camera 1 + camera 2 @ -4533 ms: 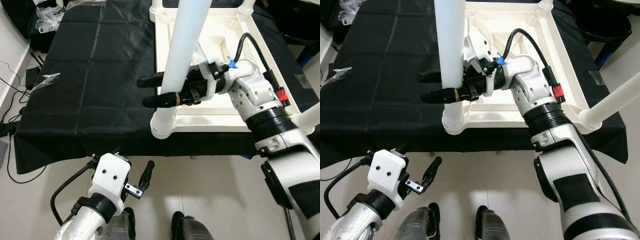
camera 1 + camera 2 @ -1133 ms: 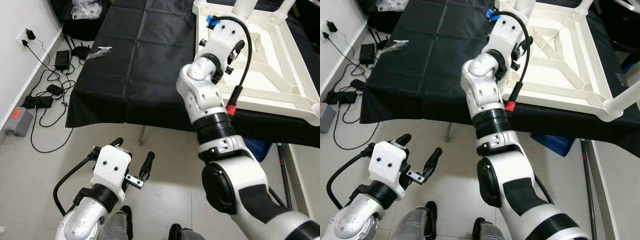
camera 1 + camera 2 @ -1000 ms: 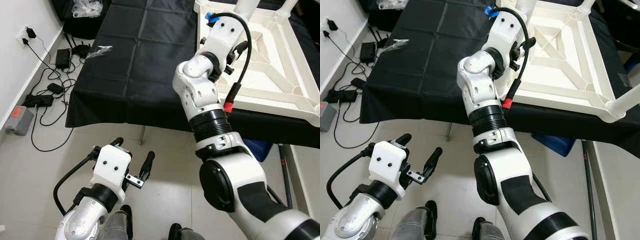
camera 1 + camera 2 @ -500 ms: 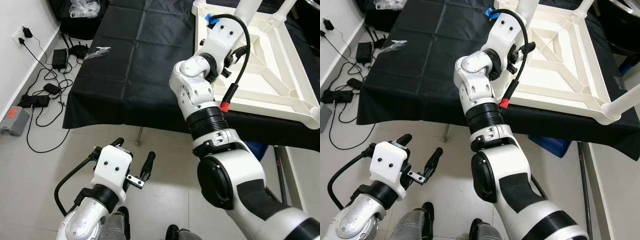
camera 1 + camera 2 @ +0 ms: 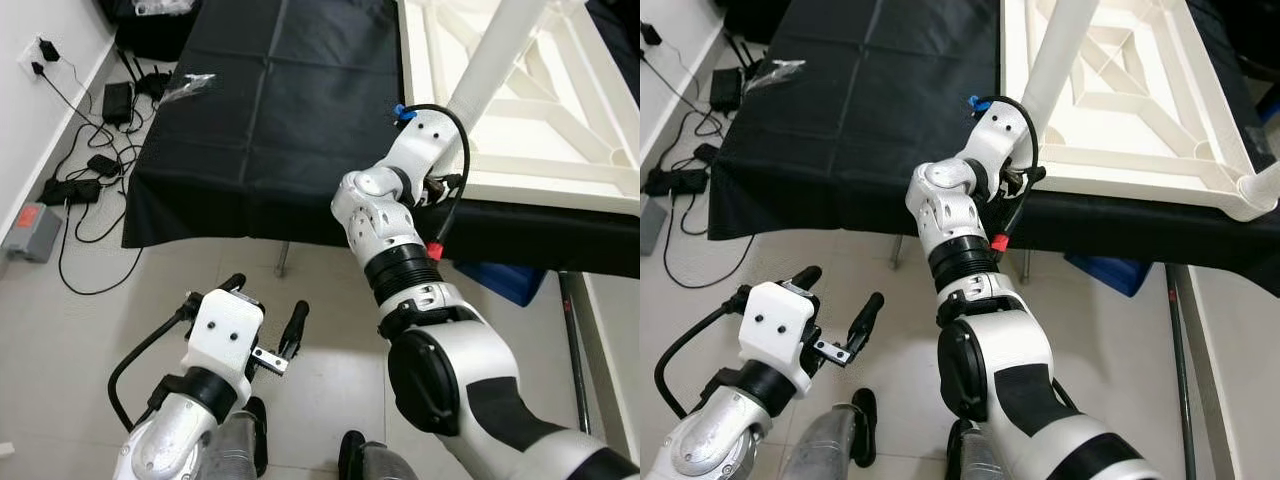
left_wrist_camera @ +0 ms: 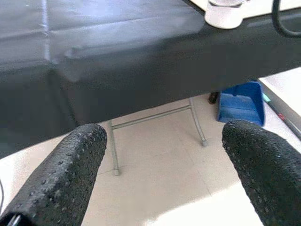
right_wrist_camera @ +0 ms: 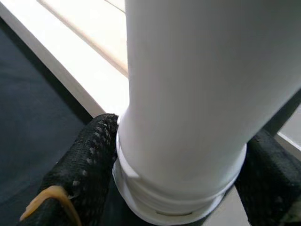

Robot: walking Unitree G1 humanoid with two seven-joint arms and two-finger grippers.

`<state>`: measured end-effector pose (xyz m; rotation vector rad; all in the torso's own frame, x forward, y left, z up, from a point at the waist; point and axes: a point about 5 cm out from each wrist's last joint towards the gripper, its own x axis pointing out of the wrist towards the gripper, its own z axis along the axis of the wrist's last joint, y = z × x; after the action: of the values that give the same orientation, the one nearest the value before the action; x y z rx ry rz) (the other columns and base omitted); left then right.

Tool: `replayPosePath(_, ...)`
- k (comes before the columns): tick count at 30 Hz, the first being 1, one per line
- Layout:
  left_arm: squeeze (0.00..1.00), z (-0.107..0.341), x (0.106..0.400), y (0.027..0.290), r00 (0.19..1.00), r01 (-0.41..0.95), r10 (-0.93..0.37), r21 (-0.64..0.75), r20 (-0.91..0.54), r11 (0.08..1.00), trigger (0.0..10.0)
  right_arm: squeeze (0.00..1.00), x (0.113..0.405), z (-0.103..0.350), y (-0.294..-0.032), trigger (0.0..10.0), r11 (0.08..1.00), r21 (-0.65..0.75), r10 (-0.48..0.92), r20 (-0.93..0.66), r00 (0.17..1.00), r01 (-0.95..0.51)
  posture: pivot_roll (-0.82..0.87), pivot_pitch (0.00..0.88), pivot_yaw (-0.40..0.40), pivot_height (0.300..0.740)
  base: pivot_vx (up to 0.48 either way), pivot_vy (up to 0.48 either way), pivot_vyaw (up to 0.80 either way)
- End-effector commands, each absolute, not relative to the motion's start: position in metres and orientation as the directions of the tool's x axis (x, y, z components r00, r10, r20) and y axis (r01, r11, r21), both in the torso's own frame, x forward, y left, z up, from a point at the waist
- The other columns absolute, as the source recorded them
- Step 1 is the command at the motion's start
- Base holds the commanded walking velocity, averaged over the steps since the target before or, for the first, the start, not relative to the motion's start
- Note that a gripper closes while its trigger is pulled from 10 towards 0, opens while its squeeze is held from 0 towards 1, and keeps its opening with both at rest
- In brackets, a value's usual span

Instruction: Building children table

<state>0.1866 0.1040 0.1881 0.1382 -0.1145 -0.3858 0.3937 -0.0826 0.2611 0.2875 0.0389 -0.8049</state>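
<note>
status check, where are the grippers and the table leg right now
Right gripper closed around the base of the white table leg, at the corner socket of the upturned tabletop. Left gripper open, idle, low over the floor. Nothing blocking.

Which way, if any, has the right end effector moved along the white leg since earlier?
Yes. The right end effector has slid down the white leg toward the table frame, now flanking its base.

right gripper [image 7: 181, 188] has its two black fingers [image 7: 82, 169] on either side of the white table leg [image 7: 197, 94], pads against it just above the leg's collar, with the white tabletop edge [image 7: 70, 61] and black cloth [image 7: 33, 113] behind.
</note>
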Motion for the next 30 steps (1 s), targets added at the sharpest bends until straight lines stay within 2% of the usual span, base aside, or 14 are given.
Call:
replayPosePath(1, 0.00, 0.183, 0.185, 0.103, 0.925, 0.364, -0.376, 0.153, 0.059, 0.919, 10.0, 0.00, 0.393, 0.259, -0.086, 10.0, 0.635, 0.249, -0.721, -0.147, 0.677, 0.731, 0.20, 0.332, -0.066, 0.740, 0.000, 0.000, 0.00)
replayPosePath(11, 0.00, 0.183, 0.186, 0.104, 0.925, 0.362, -0.374, 0.153, 0.061, 0.920, 10.0, 0.00, 0.393, 0.271, -0.083, 10.0, 0.652, 0.284, -0.714, -0.085, 0.695, 0.703, 0.20, 0.331, -0.063, 0.740, 0.000, 0.000, 0.00)
replayPosePath(12, 0.00, 0.183, 0.186, 0.104, 0.925, 0.363, -0.376, 0.152, 0.062, 0.919, 10.0, 0.64, 0.392, 0.273, -0.082, 10.0, 0.660, 0.300, -0.704, -0.072, 0.706, 0.689, 0.19, 0.332, -0.059, 0.740, 0.000, 0.000, 0.00)
replayPosePath(14, 0.00, 0.183, 0.186, 0.104, 0.925, 0.363, -0.376, 0.152, 0.062, 0.919, 10.0, 0.64, 0.392, 0.273, -0.082, 10.0, 0.660, 0.300, -0.704, -0.072, 0.706, 0.689, 0.19, 0.332, -0.059, 0.740, 0.000, 0.000, 0.00)
replayPosePath(15, 0.00, 0.183, 0.186, 0.104, 0.925, 0.363, -0.376, 0.152, 0.062, 0.919, 10.0, 1.00, 0.392, 0.277, -0.079, 10.0, 0.671, 0.311, -0.697, -0.048, 0.716, 0.674, 0.19, 0.332, -0.059, 0.740, 0.000, 0.000, 0.00)
replayPosePath(16, 0.00, 0.183, 0.186, 0.104, 0.925, 0.363, -0.376, 0.152, 0.062, 0.919, 10.0, 1.00, 0.392, 0.277, -0.079, 10.0, 0.671, 0.311, -0.697, -0.048, 0.716, 0.674, 0.19, 0.332, -0.059, 0.740, 0.000, 0.000, 0.00)
replayPosePath(17, 0.00, 0.183, 0.187, 0.104, 0.925, 0.364, -0.376, 0.151, 0.061, 0.919, 10.0, 0.00, 0.391, 0.280, -0.077, 10.0, 0.681, 0.321, -0.687, -0.032, 0.726, 0.658, 0.19, 0.337, -0.062, 0.740, 0.000, 0.000, 0.00)
replayPosePath(30, 0.00, 0.182, 0.187, 0.104, 0.925, 0.363, -0.375, 0.154, 0.059, 0.919, 10.0, 0.00, 0.379, 0.292, -0.066, 10.0, 0.733, 0.371, -0.639, 0.086, 0.765, 0.570, 0.19, 0.338, -0.053, 0.740, 0.000, 0.000, 0.00)
